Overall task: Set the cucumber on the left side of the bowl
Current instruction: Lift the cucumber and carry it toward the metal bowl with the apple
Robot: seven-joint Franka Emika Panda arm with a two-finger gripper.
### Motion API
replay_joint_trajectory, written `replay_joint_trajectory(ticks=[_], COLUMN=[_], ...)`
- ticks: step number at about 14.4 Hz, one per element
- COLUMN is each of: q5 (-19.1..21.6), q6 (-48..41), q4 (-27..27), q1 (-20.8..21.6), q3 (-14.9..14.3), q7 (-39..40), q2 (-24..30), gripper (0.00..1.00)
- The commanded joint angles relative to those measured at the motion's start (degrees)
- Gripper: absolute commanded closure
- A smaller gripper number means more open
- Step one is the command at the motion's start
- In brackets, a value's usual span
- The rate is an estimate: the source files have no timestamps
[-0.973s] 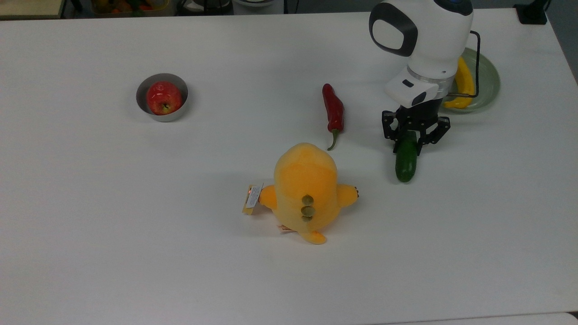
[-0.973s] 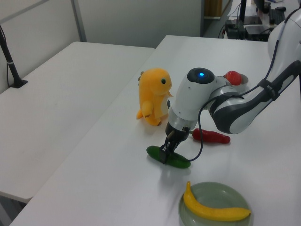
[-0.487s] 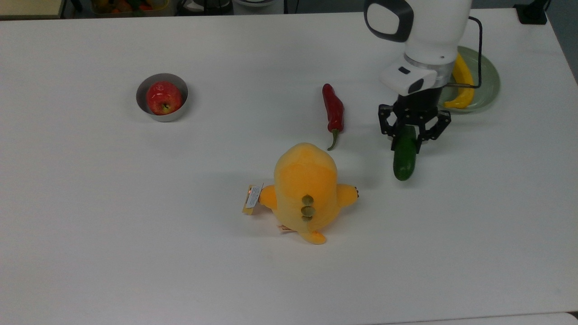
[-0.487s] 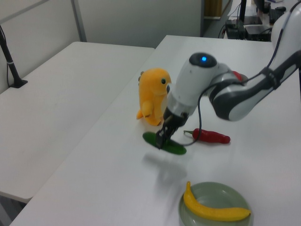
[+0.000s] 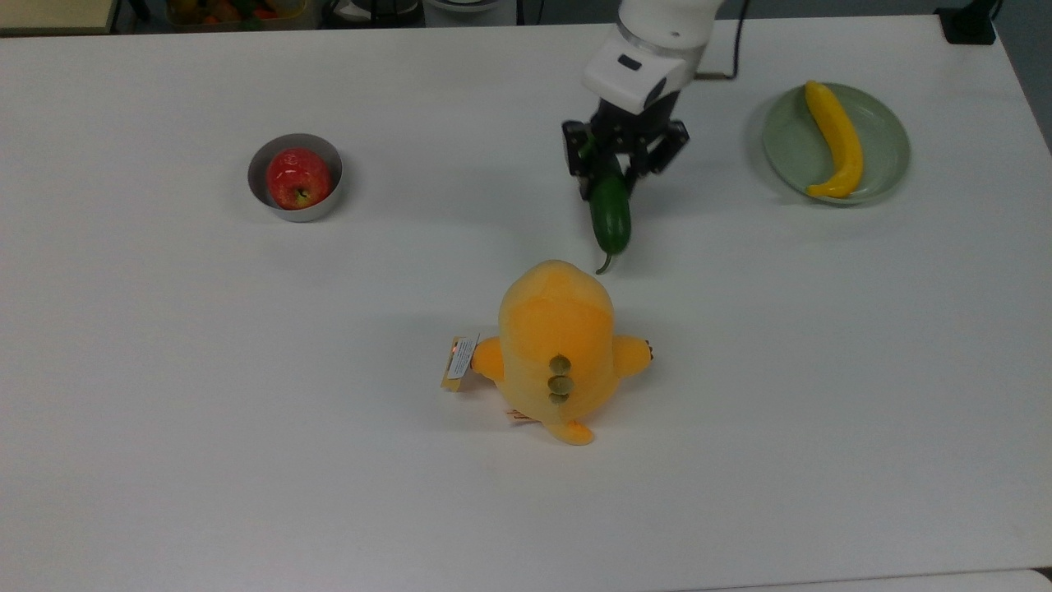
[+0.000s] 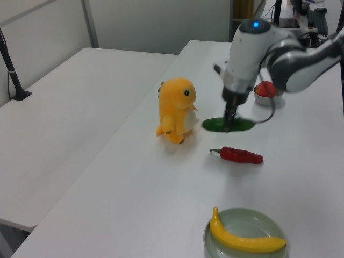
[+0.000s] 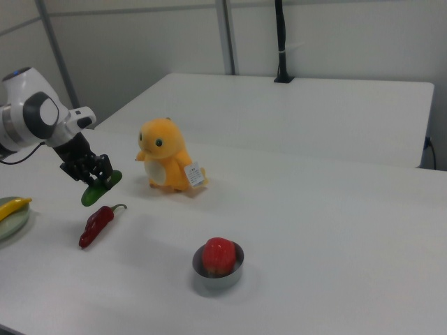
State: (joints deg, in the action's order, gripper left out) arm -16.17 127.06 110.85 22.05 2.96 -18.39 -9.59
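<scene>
White tabletop (image 5: 246,411) runs across the whole scene, with a second pale table behind it in the left view and right view. Above it hangs the cucumber (image 5: 611,215), dark green and lifted clear of the surface, pinched around its middle by the black end effector (image 5: 610,168), whose fingers are closed narrowly around it. In the left view the cucumber (image 6: 228,124) lies level in the air under the end effector (image 6: 229,124); in the right view it (image 7: 98,189) hangs above the red chili (image 7: 97,225). In the top view the cucumber covers the chili except for its green stem. Just below it in the top view stands a yellow plush toy (image 5: 558,345) with a paper tag (image 5: 461,359) at its side; the tag's print is too small to read. Well off toward the top view's left sits the grey bowl (image 5: 256,165) with a red apple (image 5: 297,178) inside. Toward the top view's right, a pale green plate (image 5: 889,138) carries a yellow banana (image 5: 836,138).
</scene>
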Motion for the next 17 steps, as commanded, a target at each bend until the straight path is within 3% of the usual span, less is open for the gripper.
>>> replay_joint_trajectory(ticks=[1, 3, 8, 17], q5=[6.8, 7.2, 7.5, 7.6], q6=[-11.3, -13.1, -12.7, -5.0], q4=[2.6, 2.4, 3.6, 6.3], q1=[-3.6, -6.1, -10.8, -15.3], q3=[0.3, -0.7, -7.2, -7.8], q7=[16.0, 16.9, 19.2, 19.1], q2=[7.0, 8.1, 7.3, 1.5], gripper=[0.85, 0.85, 0.85, 0.84])
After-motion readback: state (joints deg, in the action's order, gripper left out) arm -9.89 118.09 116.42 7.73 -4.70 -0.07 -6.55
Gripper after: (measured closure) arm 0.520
